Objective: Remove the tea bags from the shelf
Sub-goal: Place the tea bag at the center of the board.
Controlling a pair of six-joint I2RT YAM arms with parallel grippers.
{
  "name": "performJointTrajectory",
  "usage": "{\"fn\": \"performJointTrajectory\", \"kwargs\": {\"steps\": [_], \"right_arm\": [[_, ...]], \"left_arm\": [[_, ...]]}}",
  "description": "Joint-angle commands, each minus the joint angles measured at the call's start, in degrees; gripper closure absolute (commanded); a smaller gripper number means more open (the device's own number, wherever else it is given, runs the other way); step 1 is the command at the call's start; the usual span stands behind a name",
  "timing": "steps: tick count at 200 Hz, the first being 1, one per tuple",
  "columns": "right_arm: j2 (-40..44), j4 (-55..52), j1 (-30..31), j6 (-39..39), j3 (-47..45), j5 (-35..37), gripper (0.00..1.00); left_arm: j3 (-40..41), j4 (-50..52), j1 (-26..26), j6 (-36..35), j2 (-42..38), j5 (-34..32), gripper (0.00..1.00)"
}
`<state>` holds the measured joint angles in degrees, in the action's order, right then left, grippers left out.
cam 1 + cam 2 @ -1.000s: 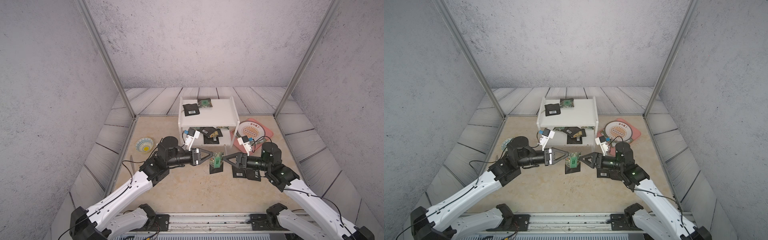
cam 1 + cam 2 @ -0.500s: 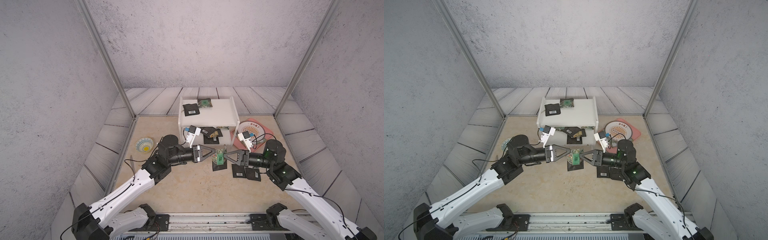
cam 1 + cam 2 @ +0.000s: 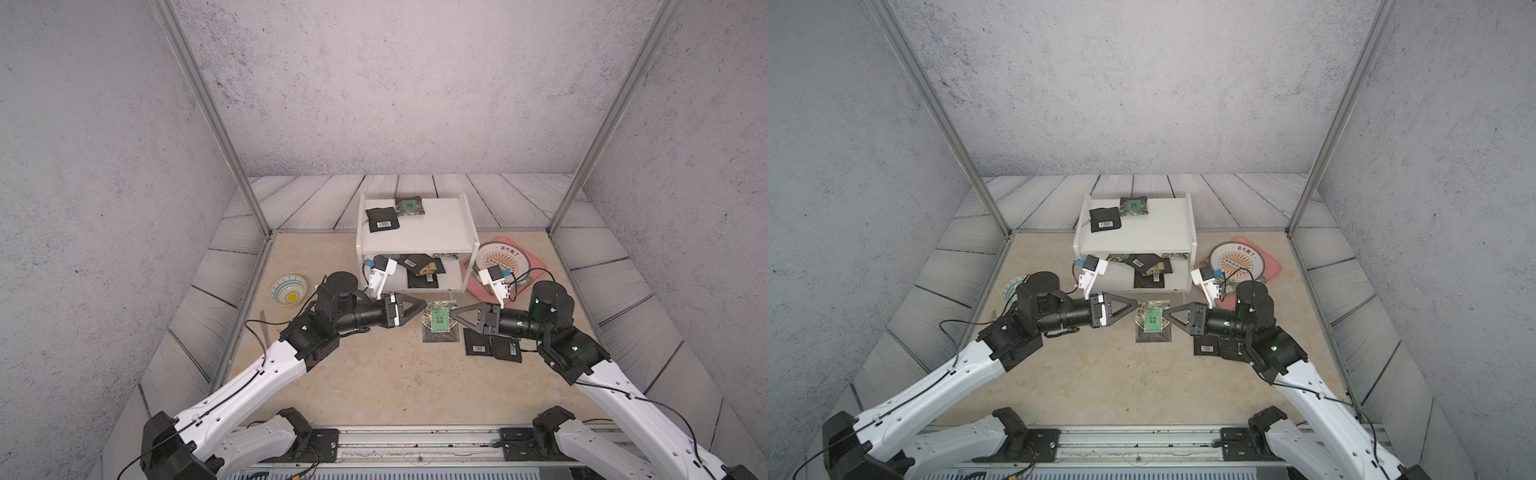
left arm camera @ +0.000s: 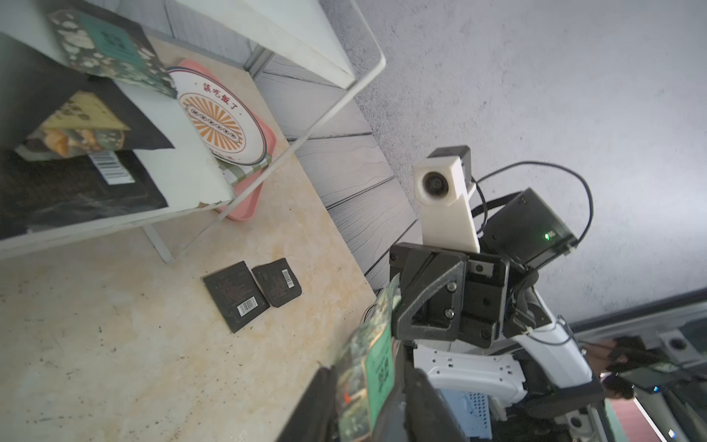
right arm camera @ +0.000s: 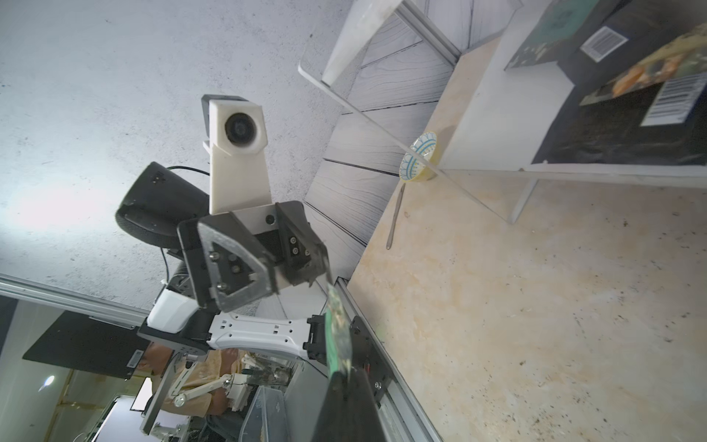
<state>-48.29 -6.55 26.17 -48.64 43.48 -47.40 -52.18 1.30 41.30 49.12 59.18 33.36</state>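
My right gripper (image 3: 454, 312): clenched on the right edge of one tea bag (image 3: 439, 322), which I carry upright above the table, green label facing the top cameras.
My left gripper (image 3: 423, 306): jaws parted at the same bag's left edge. The right wrist view shows a gap between my fingers (image 5: 237, 268), and the bag's edge lies by one of them without being pinched.
Held tea bag, position: centre of the table (image 3: 374, 374), with my two grippers at its 9 and 3 o'clock and the shelf (image 3: 432, 224) at its 12 o'clock.
Beneath it: bare table.
Shelf, top tier: two tea bags at the far left corner, a black one with its barcode up (image 3: 382, 219) and a green-labelled one (image 3: 409, 207) just beyond it; whether they touch, I cannot tell.
Shelf, lower tier: an overlapping pile of sachets (image 3: 422, 270), some with the barcode up, one yellow-labelled.
Table, off the shelf: two black sachets (image 4: 252, 292) side by side at 4 o'clock from the held bag, under my right arm in both top views.
Pink tray (image 3: 538, 266): at 3 o'clock from the shelf, carrying a round plate (image 3: 500, 259).
Bowl (image 3: 289, 289): at 9 o'clock near the table's left edge, with a spoon (image 3: 264, 328) nearer to me.
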Motion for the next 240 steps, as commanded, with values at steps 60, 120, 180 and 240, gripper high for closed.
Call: {"fn": "performJointTrajectory", "kwargs": {"steps": [60, 120, 180, 240], "right_arm": [[-1.3, -14.3, -2.6, 6.0, -3.3, 13.6, 1.0], [-7.6, -13.1, -5.1, 5.0, -8.3, 21.0, 1.0], [-19.2, -6.5, -6.0, 5.0, -9.7, 20.6, 1.0], [-26.9, -1.9, -7.0, 5.9, -9.2, 20.3, 1.0]], "left_arm": [[2.5, 14.3, -5.3, -5.0, -9.3, -7.1, 0.47], [3.1, 17.8, -6.8, -5.6, -10.6, -9.4, 0.46], [4.4, 19.4, -8.4, -4.9, -11.0, -10.8, 0.46], [5.7, 20.0, -9.2, -4.2, -12.1, -11.3, 0.46]]}}
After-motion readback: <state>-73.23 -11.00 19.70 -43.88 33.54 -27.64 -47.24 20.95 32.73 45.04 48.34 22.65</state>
